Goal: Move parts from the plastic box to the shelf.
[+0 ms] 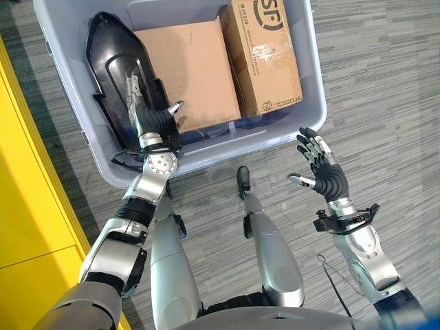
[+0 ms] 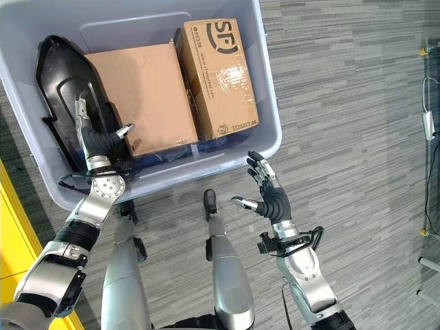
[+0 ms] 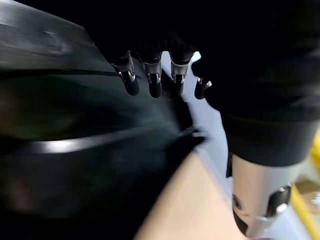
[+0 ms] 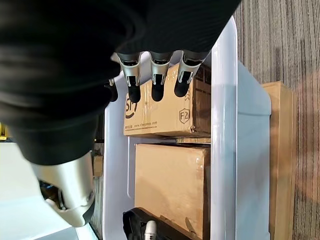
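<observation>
Pick-up step, judged: left hand [image 1: 152,118] down inside plastic box [image 1: 311,103], fingers straight along black moulded part [image 1: 113,55] at 9 o'clock of plain carton [image 1: 189,72], nothing gripped. Right hand [image 1: 323,168] outside box at 5 o'clock, fingers spread, empty. Next: close on part, lift clear of rim.

At 7 o'clock in the head views: left arm [image 1: 130,227] of silver-grey shells, joined by black ribbed rings, ending in a round silver wrist disc with small dark holes. At 4 o'clock: right arm [image 1: 368,258] of the same finish, with a black bracket around the wrist. Dark ribbed covers on left robot hand [image 1: 155,117] and right robot hand [image 1: 323,168]; silver fingers, dark tips.
</observation>
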You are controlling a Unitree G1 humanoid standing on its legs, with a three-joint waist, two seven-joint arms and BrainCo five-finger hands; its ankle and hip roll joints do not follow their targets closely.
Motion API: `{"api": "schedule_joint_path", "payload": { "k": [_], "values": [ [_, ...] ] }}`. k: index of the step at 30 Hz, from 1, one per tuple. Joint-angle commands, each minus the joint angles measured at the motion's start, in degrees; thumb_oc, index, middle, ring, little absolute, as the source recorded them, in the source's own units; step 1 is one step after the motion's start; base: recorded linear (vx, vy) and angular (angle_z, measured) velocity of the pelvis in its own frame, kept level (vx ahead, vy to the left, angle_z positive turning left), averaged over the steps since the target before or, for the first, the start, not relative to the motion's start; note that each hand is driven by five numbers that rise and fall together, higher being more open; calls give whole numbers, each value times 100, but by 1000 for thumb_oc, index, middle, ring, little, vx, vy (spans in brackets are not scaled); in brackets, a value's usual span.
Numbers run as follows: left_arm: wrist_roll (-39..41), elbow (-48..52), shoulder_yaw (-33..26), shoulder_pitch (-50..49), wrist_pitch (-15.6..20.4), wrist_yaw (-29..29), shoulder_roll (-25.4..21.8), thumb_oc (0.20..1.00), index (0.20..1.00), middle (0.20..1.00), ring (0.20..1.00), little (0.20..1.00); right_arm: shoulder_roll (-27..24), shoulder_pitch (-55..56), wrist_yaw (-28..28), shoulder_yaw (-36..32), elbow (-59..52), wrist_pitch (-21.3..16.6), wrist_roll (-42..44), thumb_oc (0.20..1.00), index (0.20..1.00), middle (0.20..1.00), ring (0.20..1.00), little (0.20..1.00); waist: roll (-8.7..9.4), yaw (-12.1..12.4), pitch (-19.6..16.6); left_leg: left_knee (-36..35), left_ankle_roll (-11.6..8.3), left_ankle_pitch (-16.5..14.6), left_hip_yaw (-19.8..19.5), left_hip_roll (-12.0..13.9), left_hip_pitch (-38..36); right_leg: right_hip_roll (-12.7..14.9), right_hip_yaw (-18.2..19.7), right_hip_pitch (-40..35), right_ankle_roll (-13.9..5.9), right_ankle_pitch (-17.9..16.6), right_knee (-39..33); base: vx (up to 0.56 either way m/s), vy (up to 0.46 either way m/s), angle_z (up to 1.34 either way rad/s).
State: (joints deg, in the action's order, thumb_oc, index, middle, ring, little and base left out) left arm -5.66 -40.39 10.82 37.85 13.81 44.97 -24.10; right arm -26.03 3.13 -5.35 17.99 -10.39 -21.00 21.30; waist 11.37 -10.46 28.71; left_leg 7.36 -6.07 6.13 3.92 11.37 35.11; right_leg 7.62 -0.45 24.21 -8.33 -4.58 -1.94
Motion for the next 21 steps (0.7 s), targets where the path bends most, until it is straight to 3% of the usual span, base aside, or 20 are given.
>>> {"api": "schedule_joint_path", "payload": {
  "k": [1,5,8,11,16,21],
  "values": [
    [648,-606,-144,296,204,103,-104,1000,1000,1000,1000,1000,-382,204,-51,-242,-658,-392,211,1000,1000,1000,1000,1000,412,13,-19,199,-529,79,-22,738,-193,820,-128,494,-436,-814,281,-22,-23,-6],
    [1498,-1166,-240,481,302,-114,42,1000,1000,1000,1000,1000,-476,298,-72,-201,-728,-380,282,1000,1000,1000,1000,1000,446,-42,-10,270,-530,57,-43,758,-113,804,-116,564,-420,-814,317,-16,-11,-9],
    [2012,-1439,-42,752,136,-607,148,1000,1000,1000,1000,1000,-517,334,-66,-186,-731,-291,325,1000,1000,1000,1000,1000,408,-106,-37,267,-540,66,-46,772,-94,790,-111,605,-414,-817,331,-5,5,-4],
    [1209,-1561,487,936,-151,-1003,11,1000,1000,1000,1000,1000,-550,301,-6,-251,-742,-265,332,1000,1000,1000,1000,1000,387,-153,-67,262,-542,76,-30,786,-103,783,-98,634,-419,-827,339,0,0,0],
    [911,-1605,790,1019,-257,-1272,102,1000,1000,1000,1000,1000,-559,309,96,-309,-717,-205,375,1000,1000,1000,1000,1000,321,-176,-100,251,-546,79,-6,782,-120,794,-88,637,-425,-835,337,0,0,0],
    [-158,-1661,1501,1116,-548,-1613,238,1000,1000,1000,1000,1000,-554,305,191,-387,-705,-144,379,1000,1000,1000,1000,1000,210,-209,-147,237,-555,65,44,755,-175,821,-48,631,-436,-836,326,-1,20,-4]
  ]
}}
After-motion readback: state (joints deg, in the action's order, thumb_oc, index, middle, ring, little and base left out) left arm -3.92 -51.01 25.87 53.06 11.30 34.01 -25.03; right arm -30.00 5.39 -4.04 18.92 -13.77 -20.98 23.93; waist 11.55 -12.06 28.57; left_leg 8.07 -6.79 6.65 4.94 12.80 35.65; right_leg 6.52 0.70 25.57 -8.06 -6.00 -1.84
